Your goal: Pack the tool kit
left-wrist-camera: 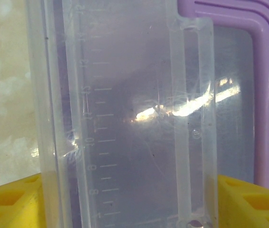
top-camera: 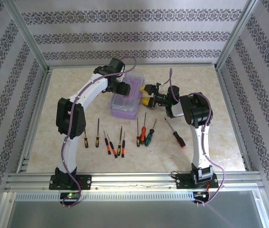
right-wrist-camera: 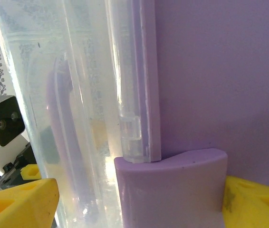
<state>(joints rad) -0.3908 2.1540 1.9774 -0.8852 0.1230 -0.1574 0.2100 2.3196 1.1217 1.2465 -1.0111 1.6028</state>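
Clearly the tool kit was not yet packed. The left gripper (left-wrist-camera: 130, 202) hung over the left half of the purple box (top-camera: 123, 107), its yellow fingers (left-wrist-camera: 11, 202) spread to either side of the clear lid (left-wrist-camera: 139, 118). Whether they pinched the lid or merely flanked it, I could not tell.

The box sat shut on the table (top-camera: 220, 118), with its purple handle (left-wrist-camera: 267, 95) in the middle of the lid's top. It looked light, thin-walled and glossy, so I judged it would slide or tip under a sideways push. The lid looked likely to flex. The stiffer body walls or the handle seemed the safer hold.

At the box's right side the right gripper (top-camera: 147, 95) stood with jaws apart around the purple clasp (right-wrist-camera: 172, 185). One pad lay against the clasp and the other short of it, so nothing was clamped. The clasp seemed the place to work the lid open, with the box steadied from the other side.

In front of the box, on the arms' side, the screwdrivers (top-camera: 148, 137) lay in a loose row, one red-handled driver (top-camera: 178, 140) apart to the right. Small, stiff and round-handled, they would likely roll, so pinching across the handle looked best.
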